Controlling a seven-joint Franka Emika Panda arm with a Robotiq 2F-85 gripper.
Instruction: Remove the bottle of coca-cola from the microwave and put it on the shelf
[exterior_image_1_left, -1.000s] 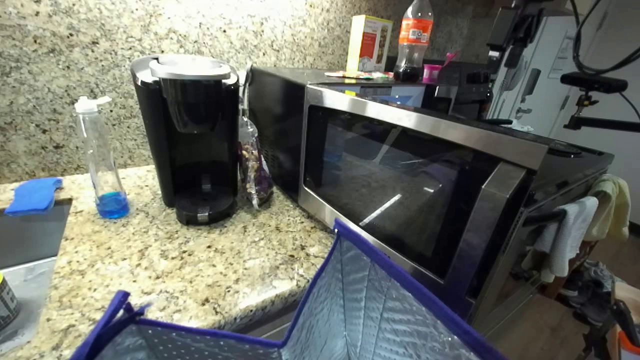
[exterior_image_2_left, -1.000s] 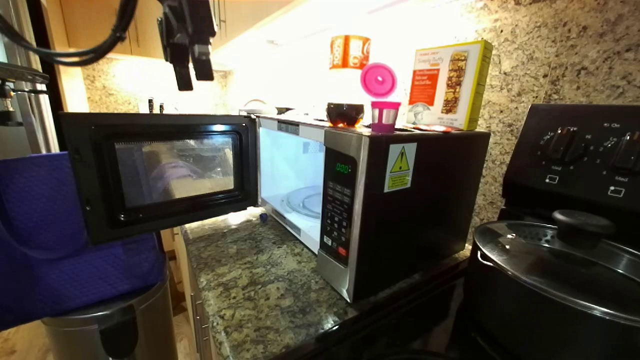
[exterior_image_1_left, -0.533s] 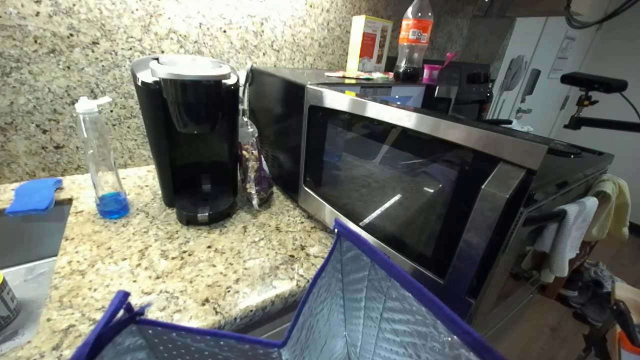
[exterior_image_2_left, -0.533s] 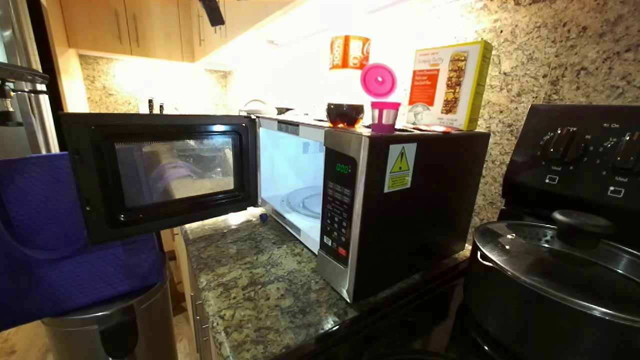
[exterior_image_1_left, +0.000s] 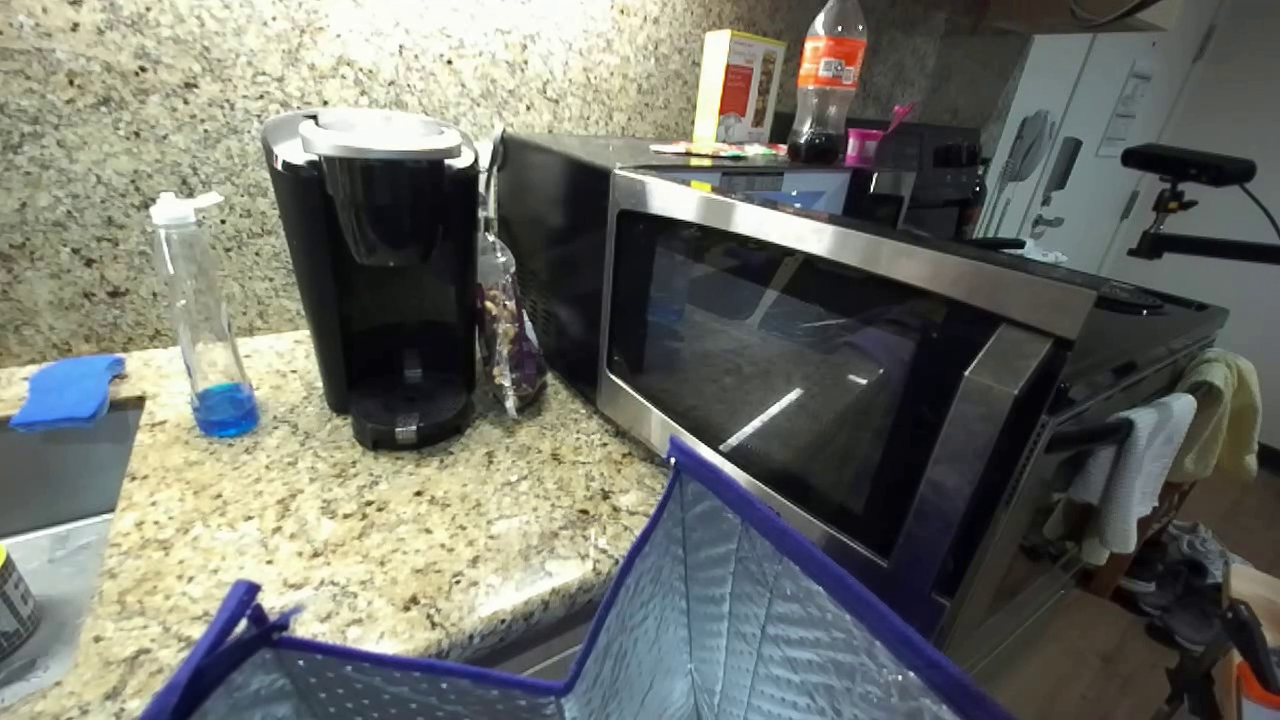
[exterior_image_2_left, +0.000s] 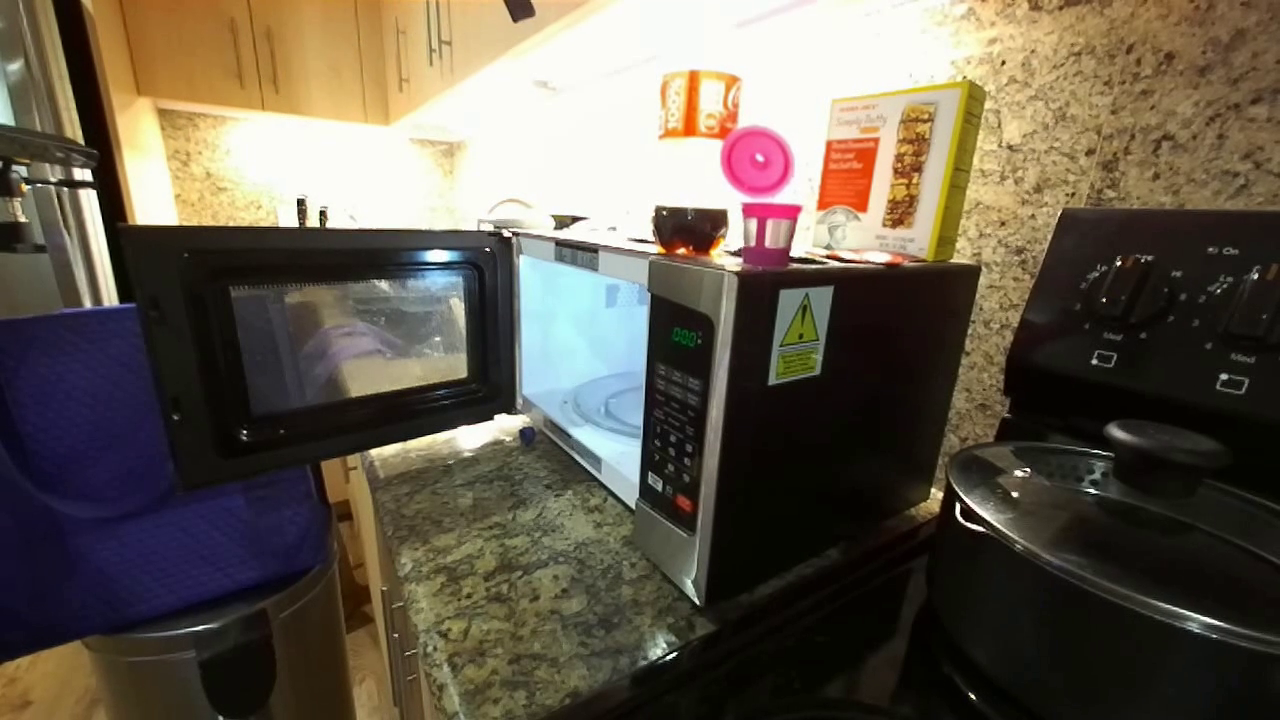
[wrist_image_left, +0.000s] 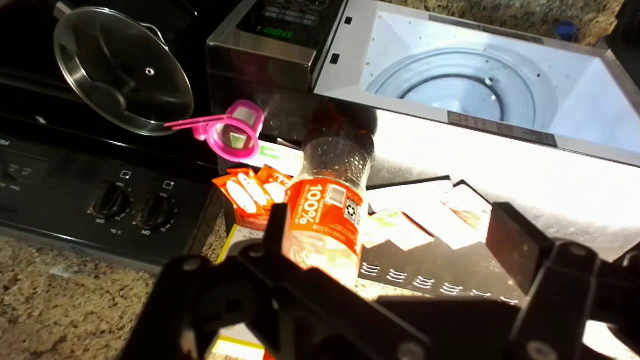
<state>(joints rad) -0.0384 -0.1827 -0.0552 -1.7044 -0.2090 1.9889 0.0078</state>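
The bottle of coca-cola, clear plastic with an orange-red label and dark drink at its bottom, stands on the microwave's black top in both exterior views (exterior_image_1_left: 832, 70) (exterior_image_2_left: 700, 103). It also shows in the wrist view (wrist_image_left: 325, 205). The microwave (exterior_image_1_left: 780, 215) has a steel front, and its door (exterior_image_2_left: 160, 350) stands open with a glass plate (wrist_image_left: 525, 95) inside. My gripper (wrist_image_left: 400, 235) is open above the microwave, nothing between its fingers. The left finger overlaps the bottle's upper part, hiding its top; contact cannot be told. In an exterior view only a dark tip (exterior_image_2_left: 519, 10) shows.
A pink filter cup (wrist_image_left: 235, 132), several packets (wrist_image_left: 425, 215) and a snack box (exterior_image_2_left: 890, 170) surround the bottle. A black coffee maker (exterior_image_1_left: 400, 220) and a blue-liquid bottle (exterior_image_1_left: 215, 330) stand on the counter. A purple bag (exterior_image_1_left: 780, 560) is below the door. A lidded pot (exterior_image_2_left: 1100, 580) stands nearby.
The gripper and arm have risen almost out of both exterior views, with the gripper tip moving up and to the right in one. The bottle, microwave and door have not moved.
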